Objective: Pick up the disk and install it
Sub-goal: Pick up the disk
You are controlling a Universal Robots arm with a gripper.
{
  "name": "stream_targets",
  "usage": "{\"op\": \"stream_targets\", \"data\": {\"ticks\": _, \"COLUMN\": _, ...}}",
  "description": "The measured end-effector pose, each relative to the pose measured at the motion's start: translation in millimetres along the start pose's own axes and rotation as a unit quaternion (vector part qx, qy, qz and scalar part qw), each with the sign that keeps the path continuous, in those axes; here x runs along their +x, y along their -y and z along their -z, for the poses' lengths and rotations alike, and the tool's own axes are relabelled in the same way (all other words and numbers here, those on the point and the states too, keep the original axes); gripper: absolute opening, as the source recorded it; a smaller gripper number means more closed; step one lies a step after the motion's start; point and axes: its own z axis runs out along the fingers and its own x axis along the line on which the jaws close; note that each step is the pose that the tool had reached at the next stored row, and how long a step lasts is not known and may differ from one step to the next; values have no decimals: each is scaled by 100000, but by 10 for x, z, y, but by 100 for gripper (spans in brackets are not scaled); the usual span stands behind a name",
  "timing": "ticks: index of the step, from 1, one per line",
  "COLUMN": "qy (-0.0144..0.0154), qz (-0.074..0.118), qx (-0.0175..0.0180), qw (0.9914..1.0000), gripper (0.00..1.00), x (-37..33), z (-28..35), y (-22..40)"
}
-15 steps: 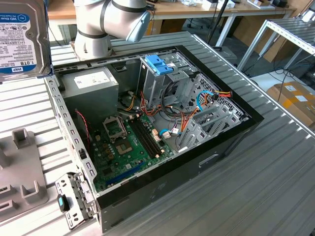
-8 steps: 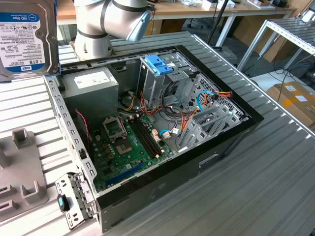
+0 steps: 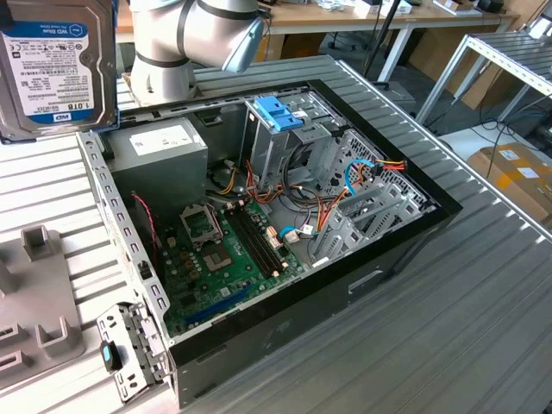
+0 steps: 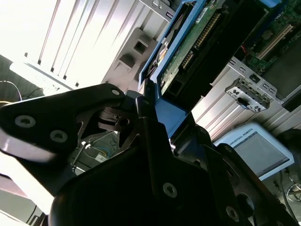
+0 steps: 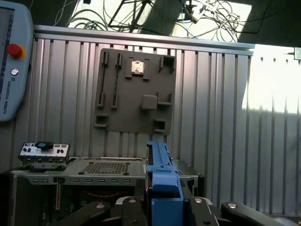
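Note:
The disk (image 3: 56,69) hangs in the air at the exterior view's upper left, its white label with a blue top band facing the camera, clear of the open computer case (image 3: 285,285). In the second wrist view its green circuit-board underside (image 4: 197,42) and blue side rail show, with my gripper (image 4: 150,96) shut on it. In the first wrist view the disk (image 5: 162,174) stands edge-on between my gripper's (image 5: 162,205) dark fingers (image 5: 127,209). The metal drive cage with its blue handle (image 3: 280,112) sits at the back of the case.
Inside the case lie a grey power-supply box (image 3: 159,147), a motherboard (image 3: 224,250) and loose cables (image 3: 362,172). A grey fixture plate (image 5: 136,89) lies on the ribbed table beside the case. A teach pendant (image 5: 11,61) rests at the table's edge. The arm's base (image 3: 168,69) stands behind the case.

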Motion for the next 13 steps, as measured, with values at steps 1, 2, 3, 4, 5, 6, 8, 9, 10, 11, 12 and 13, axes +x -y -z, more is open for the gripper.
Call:
{"op": "stream_targets", "data": {"ticks": 1, "qy": 3, "qz": 1, "qx": 5, "qw": 100000, "gripper": 37, "x": 1, "z": 0, "y": 12}}
{"op": "stream_targets", "data": {"ticks": 2, "qy": 4, "qz": 1, "qx": 4, "qw": 100000, "gripper": 37, "x": 1, "z": 1, "y": 22}}
{"op": "stream_targets", "data": {"ticks": 3, "qy": 2, "qz": -1, "qx": 4, "qw": 100000, "gripper": 37, "x": 2, "z": 1, "y": 33}}
{"op": "stream_targets", "data": {"ticks": 4, "qy": 2, "qz": 1, "qx": 3, "qw": 100000, "gripper": 37, "x": 3, "z": 2, "y": 53}}
{"op": "stream_targets", "data": {"ticks": 5, "qy": 3, "qz": 2, "qx": 7, "qw": 100000, "gripper": 37, "x": 3, "z": 2, "y": 62}}
{"op": "stream_targets", "data": {"ticks": 6, "qy": 0, "qz": -1, "qx": 4, "qw": 100000, "gripper": 37, "x": 4, "z": 3, "y": 75}}
{"op": "stream_targets", "data": {"ticks": 8, "qy": 1, "qz": -1, "qx": 4, "qw": 100000, "gripper": 37, "x": 4, "z": 4, "y": 97}}
{"op": "stream_targets", "data": {"ticks": 9, "qy": 1, "qz": -4, "qx": 2, "qw": 100000, "gripper": 37, "x": 5, "z": 5, "y": 111}}
{"op": "stream_targets", "data": {"ticks": 10, "qy": 6, "qz": -1, "qx": 8, "qw": 100000, "gripper": 37, "x": 6, "z": 5, "y": 122}}
{"op": "stream_targets", "data": {"ticks": 11, "qy": 4, "qz": -2, "qx": 4, "qw": 100000, "gripper": 37, "x": 6, "z": 6, "y": 132}}
{"op": "stream_targets", "data": {"ticks": 12, "qy": 2, "qz": 1, "qx": 4, "qw": 100000, "gripper": 37, "x": 6, "z": 6, "y": 142}}
{"op": "stream_targets", "data": {"ticks": 13, "qy": 0, "qz": -2, "qx": 3, "qw": 100000, "gripper": 37, "x": 7, "z": 7, "y": 154}}
